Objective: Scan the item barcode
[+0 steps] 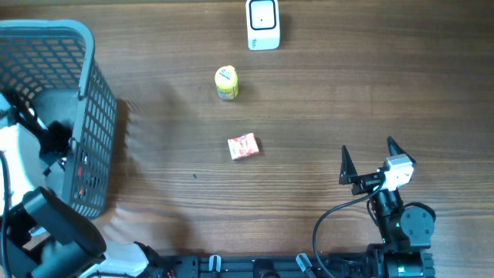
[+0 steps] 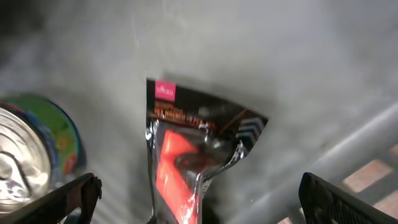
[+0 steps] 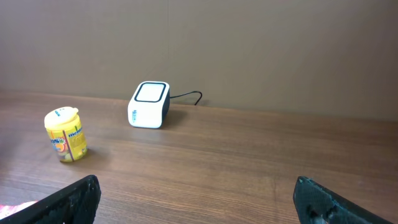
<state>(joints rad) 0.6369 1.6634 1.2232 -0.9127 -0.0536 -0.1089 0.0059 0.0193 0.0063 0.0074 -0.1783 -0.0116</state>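
Left hand [image 2: 199,193], wrist view: both fingers are spread wide at the lower corners of the frame, released and gripping nothing. It hangs inside the grey mesh basket [image 1: 91,100], which stands at the left edge of the desk [image 1: 347,77]. Beneath it, on the basket floor, lies a black-and-red foil packet [image 2: 199,143], between my two fingers but apart from them. Its print is too blurred for me to read, and I cannot tell where a barcode sits. Just beside the packet, toward the frame's left, is a tin can [image 2: 28,162] with a green label, its metal top facing the camera.

Right hand [image 1: 367,150], overhead view: fingers are likewise spread, released and empty, above the near right part of the desk and pointing toward the far edge. At that far edge stands the white barcode scanner [image 1: 263,25], with a cable [image 3: 186,96] trailing behind it in the right wrist view. A yellow container [image 1: 226,83] stands upright nearer than the scanner and slightly to its left. A small red-and-white packet [image 1: 243,147] lies flat at mid-desk, well apart from both hands.
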